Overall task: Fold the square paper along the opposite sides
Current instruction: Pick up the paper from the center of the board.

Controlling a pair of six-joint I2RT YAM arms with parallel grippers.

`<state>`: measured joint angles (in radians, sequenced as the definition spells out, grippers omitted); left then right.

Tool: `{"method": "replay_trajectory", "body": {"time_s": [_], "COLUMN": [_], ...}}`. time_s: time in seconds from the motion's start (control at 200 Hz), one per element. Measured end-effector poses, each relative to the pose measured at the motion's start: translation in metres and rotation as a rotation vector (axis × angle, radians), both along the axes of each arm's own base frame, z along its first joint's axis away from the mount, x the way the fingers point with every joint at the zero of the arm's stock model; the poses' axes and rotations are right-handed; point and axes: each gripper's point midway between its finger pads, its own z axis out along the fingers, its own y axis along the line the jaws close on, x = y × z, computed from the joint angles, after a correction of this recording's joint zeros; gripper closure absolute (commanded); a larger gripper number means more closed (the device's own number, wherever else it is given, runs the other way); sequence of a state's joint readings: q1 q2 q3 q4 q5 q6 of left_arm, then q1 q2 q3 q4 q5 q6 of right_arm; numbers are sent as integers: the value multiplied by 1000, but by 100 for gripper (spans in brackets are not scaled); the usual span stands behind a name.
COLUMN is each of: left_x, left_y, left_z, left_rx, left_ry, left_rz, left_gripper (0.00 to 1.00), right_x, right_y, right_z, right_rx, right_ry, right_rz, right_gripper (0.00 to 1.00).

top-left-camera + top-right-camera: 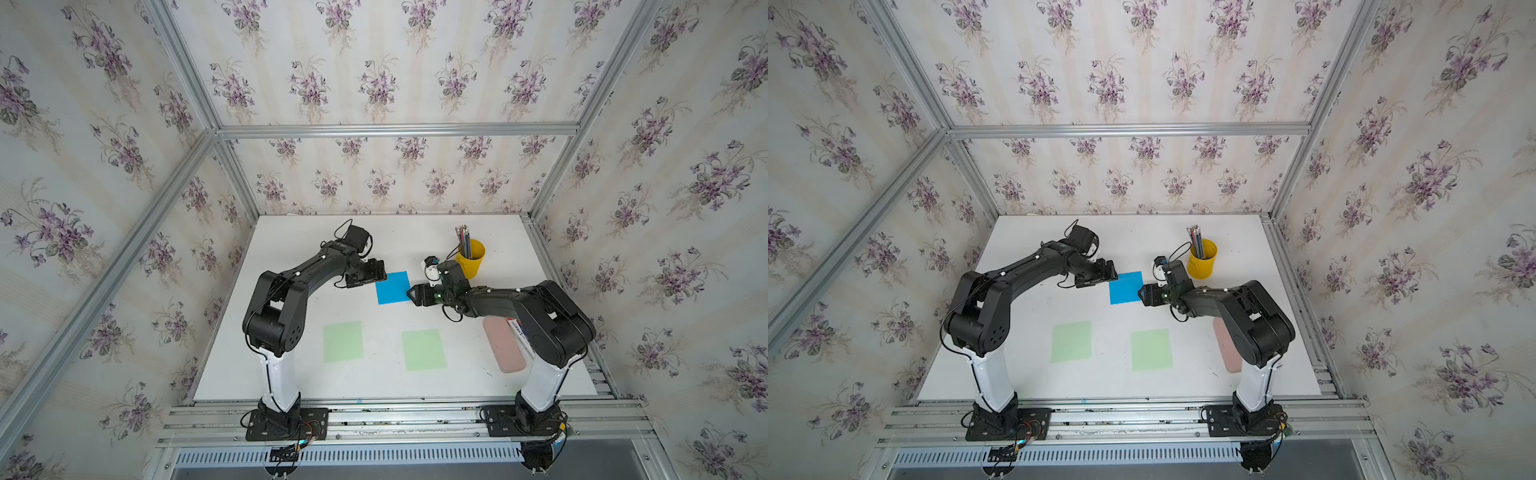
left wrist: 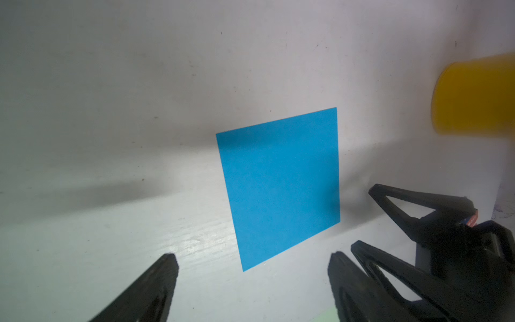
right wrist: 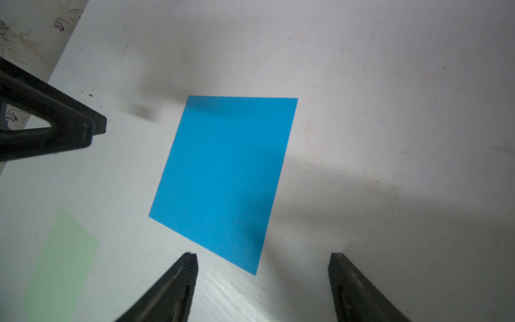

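Blue square sheet of paper (image 1: pixel 392 287) lies flat and unfolded on the white tabletop (image 1: pixel 415 382), mid-table toward the far side, between the two arms. No crease is visible in either wrist view. The left gripper (image 2: pixel 253 260) hangs above the sheet's far left corner, jaws spread wide with nothing between them. The right gripper (image 3: pixel 263 258) is low at the near right corner, jaws likewise apart and empty. I cannot tell whether any right fingertip touches the paper. Judged step: the approach, with no grasp made yet and the fold not begun. The next move likely calls for one pincer to catch an edge thin against the table while the other pins the sheet, then carry that edge over to meet the opposite side squarely. The sheet may slide. Elsewhere on the table are two pale green paper squares (image 1: pixel 343 341) (image 1: pixel 424 350), a yellow cup of pencils (image 1: pixel 471 257) and a pink oblong case (image 1: pixel 503 347). Writing: a small red-and-blue label on the right gripper's body (image 2: pixel 471 220) is too small to read, and nothing else is legible.
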<state>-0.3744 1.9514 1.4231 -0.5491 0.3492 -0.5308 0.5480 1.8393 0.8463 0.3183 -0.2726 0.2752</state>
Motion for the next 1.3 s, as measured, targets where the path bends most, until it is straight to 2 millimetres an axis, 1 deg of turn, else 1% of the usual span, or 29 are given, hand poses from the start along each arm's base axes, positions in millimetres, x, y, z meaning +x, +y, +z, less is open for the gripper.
{"method": "replay_trajectory", "body": {"time_s": [0.085,0.28,0.405,0.505,0.754,0.879,0.924,0.934,0.949,1.079,1.214,1.299], "left_x": [2,3,7,12,18,18,18,18,18,18,19,16], "left_y": [-3,-7,-11,-15,-18,-17,-17,-16,-16,-12,-9,-7], "left_z": [-10,-35,-38,-39,-41,-43,-44,-44,-44,-46,-46,-46], "left_rx": [-2,16,0,-14,-28,-28,-25,-23,-22,-1,16,26], "left_ry": [23,80,84,81,60,56,52,51,52,47,44,53], "left_rz": [-2,-4,1,3,3,4,6,6,7,14,19,20], "left_gripper": [14,14,15,18,33,42,44,47,49,59,66,68], "right_x": [-4,-2,-6,-8,-10,-9,-9,-9,-9,-9,-10,-11], "right_y": [15,33,48,57,74,78,78,78,78,78,76,71], "right_z": [-2,-3,-3,-3,-2,-2,-2,-2,-2,-1,0,3], "right_rx": [16,52,80,100,137,147,147,147,147,148,138,124], "right_ry": [-25,-69,-89,-97,-100,-103,-103,-103,-103,-104,-96,-79], "right_rz": [48,90,131,152,195,204,204,204,204,204,199,187], "right_gripper": [23,26,28,28,28,28,28,28,28,25,21,20]}}
